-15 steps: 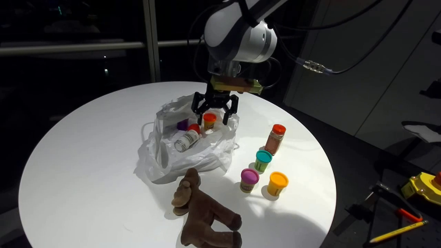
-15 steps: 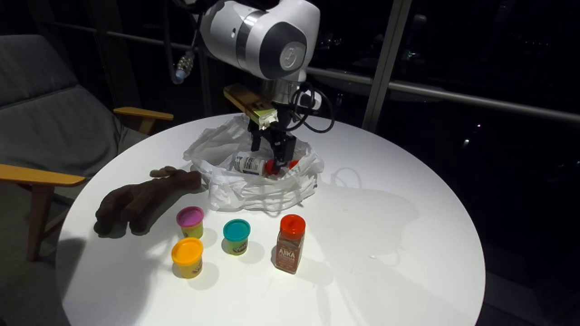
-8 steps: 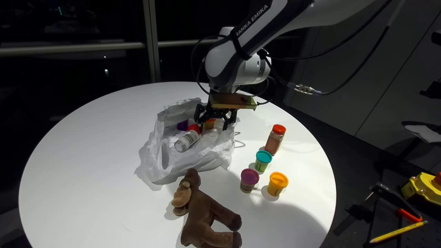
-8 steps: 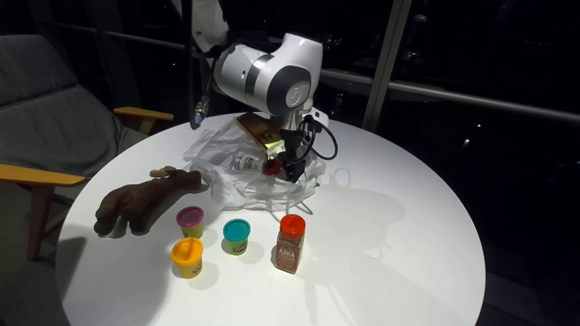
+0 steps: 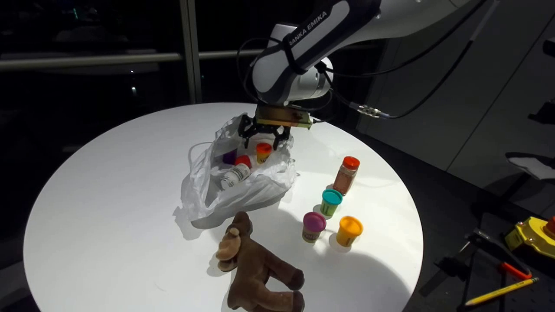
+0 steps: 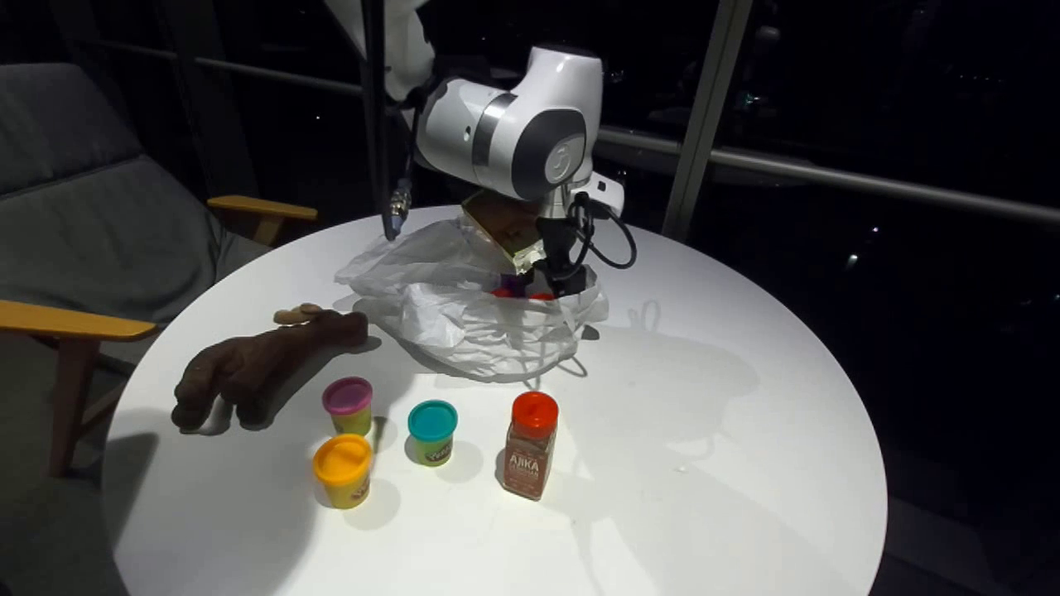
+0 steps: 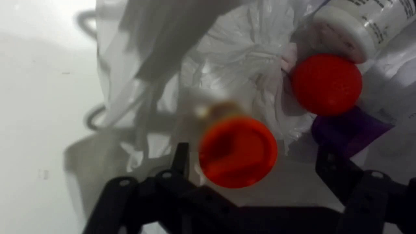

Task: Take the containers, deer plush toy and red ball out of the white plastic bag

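I see the jaws spread at the mouth of the white plastic bag point(image 5: 260, 187), a red-lidded tub point(image 7: 239, 152) showing between them in the wrist view. In there, the red ball point(image 7: 326, 84) sits beside a white bottle point(image 5: 236, 175). The deer plush toy point(image 5: 256, 268) lies on the tabletop point(image 5: 117, 195); a pink-lidded tub point(image 5: 313, 227), yellow-lidded tub point(image 5: 349, 232), teal-lidded tub point(image 5: 331, 203) and red-capped jar point(image 5: 346, 175) stand there too.

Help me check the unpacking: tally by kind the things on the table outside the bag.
Tubs: 3
Jar: 1
Deer: 1
Total outside the bag: 5
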Controlling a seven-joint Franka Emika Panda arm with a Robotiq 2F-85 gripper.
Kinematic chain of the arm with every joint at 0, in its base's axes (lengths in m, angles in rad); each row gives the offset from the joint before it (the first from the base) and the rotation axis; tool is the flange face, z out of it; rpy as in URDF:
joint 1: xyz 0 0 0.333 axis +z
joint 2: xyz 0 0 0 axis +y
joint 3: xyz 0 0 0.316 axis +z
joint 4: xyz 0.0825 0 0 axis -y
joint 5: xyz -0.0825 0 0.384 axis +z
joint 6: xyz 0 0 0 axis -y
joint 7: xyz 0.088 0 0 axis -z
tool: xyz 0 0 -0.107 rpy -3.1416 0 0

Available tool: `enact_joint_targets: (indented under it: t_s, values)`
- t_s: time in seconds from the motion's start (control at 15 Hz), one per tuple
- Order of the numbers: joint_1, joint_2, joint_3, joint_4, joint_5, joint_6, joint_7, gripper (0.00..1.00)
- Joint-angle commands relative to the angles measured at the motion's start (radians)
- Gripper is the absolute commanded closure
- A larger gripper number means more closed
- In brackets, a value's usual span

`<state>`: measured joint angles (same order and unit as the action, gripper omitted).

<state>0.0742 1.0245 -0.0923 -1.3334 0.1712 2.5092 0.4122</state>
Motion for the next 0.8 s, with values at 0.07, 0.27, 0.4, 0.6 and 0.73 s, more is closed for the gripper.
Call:
enact_joint_targets:
  t_s: [0.07, 0.27, 0.4, 0.6, 0.73]
  values:
    - [0.025, 0.027, -0.029, 0.045, -0.027, -0.01, 0.056, 0.0]
    - [0.033, 0.031, -0.031, 0.033, -0.033, -0.02, 0.065, 0.0]
    - [0.04, 0.041, -0.037, 0.03, -0.038, -0.017, 0.07, 0.26]
    - [0.054, 0.037, -0.053, 0.026, -0.049, -0.009, 0.081, 0.36]
    - [0.063, 0.016, -0.069, 0.016, -0.065, -0.006, 0.094, 0.52]
